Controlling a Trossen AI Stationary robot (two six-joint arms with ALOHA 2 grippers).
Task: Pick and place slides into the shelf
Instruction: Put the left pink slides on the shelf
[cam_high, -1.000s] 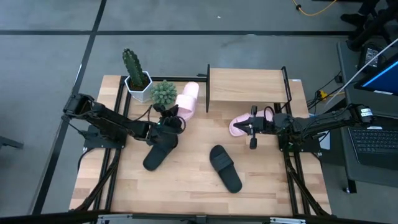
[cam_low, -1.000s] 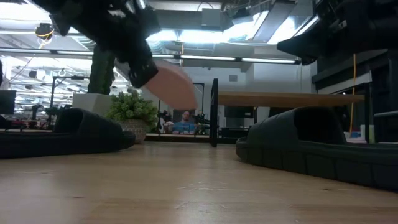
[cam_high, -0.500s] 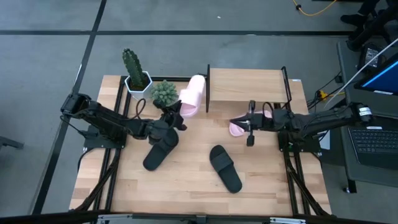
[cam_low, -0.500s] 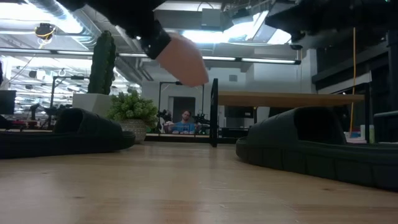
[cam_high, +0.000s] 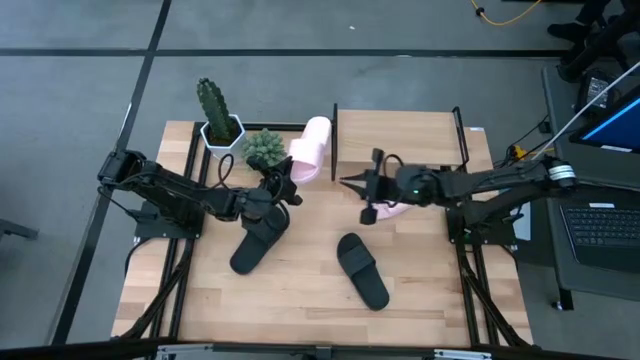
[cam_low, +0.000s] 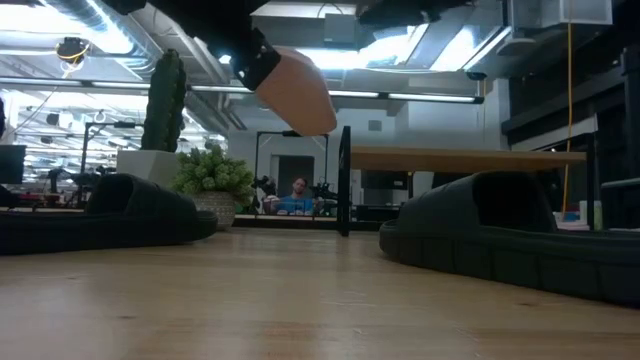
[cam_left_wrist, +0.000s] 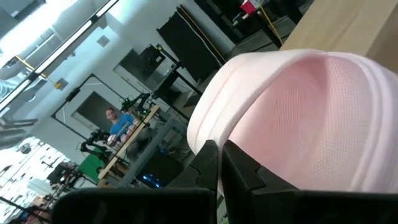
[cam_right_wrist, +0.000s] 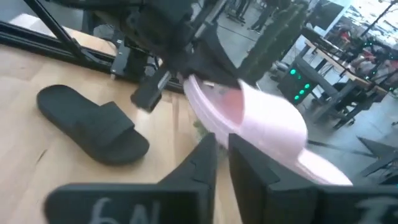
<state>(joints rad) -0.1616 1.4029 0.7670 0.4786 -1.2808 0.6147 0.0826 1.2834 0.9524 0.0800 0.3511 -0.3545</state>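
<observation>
The left claw (cam_high: 283, 187) is clamped on a pale pink wide-strap slide sandal (cam_high: 311, 150), lifted off the wooden surface (cam_high: 300, 290) at eleven o'clock, likely to clear the black-framed wooden shelf (cam_high: 400, 135) edge; the right claw (cam_high: 362, 190), how far apart I cannot tell, hovers near centre over the second pink slide (cam_high: 395, 209); two matte black slides (cam_high: 362, 270) lie toward six o'clock, leaving room between.

Wooden tabletop (cam_high: 300, 290) carries: shelf (cam_high: 400, 136) beyond right gripper (cam_high: 362, 197), two black slides (cam_high: 258, 241) (cam_high: 362, 270) lying flat, two potted plants (cam_high: 218, 112) (cam_high: 263, 150) near left gripper (cam_high: 283, 187). Pink slide (cam_high: 398, 208) under right arm, apparently resting on the table.
</observation>
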